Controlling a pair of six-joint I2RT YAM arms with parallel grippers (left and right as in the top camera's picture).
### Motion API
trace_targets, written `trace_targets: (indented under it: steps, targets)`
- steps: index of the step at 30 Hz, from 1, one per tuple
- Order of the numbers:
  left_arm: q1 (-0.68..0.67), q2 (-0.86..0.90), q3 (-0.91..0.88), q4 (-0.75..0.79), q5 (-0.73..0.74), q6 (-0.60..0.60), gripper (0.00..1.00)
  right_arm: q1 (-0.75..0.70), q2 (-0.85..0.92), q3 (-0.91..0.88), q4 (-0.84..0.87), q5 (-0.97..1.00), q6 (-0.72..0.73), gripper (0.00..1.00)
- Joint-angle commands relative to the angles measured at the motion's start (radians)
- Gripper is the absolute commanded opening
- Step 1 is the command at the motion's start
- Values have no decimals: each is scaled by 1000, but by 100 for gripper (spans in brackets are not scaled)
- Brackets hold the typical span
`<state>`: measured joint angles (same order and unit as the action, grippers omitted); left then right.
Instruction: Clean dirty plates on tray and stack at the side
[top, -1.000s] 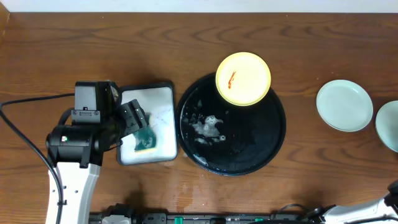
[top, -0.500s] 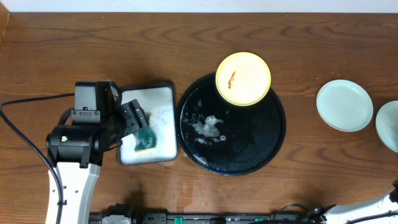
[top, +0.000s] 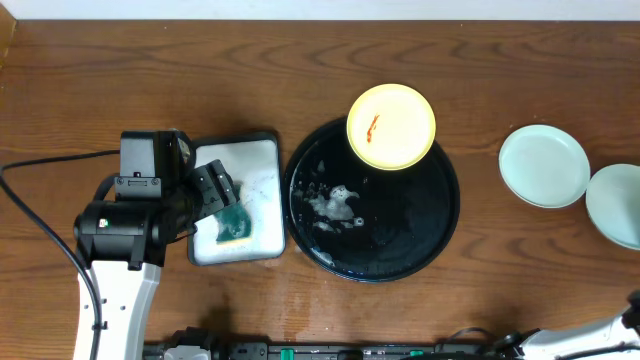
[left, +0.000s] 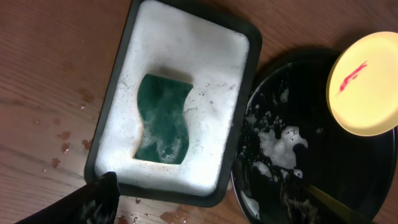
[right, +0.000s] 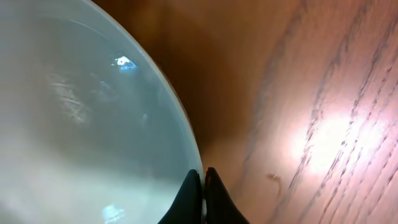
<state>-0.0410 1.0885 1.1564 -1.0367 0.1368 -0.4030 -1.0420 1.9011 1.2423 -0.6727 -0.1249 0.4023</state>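
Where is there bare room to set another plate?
Bare wood runs along the far edge beyond the foam tray, black dish and yellow plate, and between the dish and the mint plates. Crowded where the left arm overhangs the tray.

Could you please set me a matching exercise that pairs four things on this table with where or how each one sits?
Things:
1. yellow plate
2. green sponge
3. left mint-green plate
4. black dish

States:
A. on bare wood at the far right
B. lying in white foam inside the soap tray
C. bears a red smear
D. holds patches of suds

Pairs: 1-C, 2-B, 3-A, 4-D
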Motion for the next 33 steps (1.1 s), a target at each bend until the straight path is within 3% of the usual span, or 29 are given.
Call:
trace_targets:
  steps: [1, 6, 10, 20, 27, 28, 30, 33]
  targets:
    - [3, 2, 16, -2, 9, 2, 84, 10, -125, 2, 0, -63, 31, 1]
    - [3, 2, 16, -2, 9, 2, 83, 37, -236, 2, 19, -129, 31, 1]
    - [3, 2, 16, -2, 10, 2, 84, 181, -262, 0, 17, -173, 15, 1]
    - [3, 2, 16, -2, 10, 2, 83, 522, -177, -1, 51, 158, 9, 1]
    - [3, 2, 16, -2, 9, 2, 83, 568, -117, 0, -8, 307, 12, 1]
    - [3, 2, 16, -2, 9, 2, 84, 567, -120, 0, -16, 305, 11, 4]
    - [3, 2, 16, -2, 10, 2, 84, 565, -140, 0, -50, 288, 11, 22]
    - [3, 2, 16, -2, 10, 2, 83, 571, -201, 2, -64, 182, -31, 29]
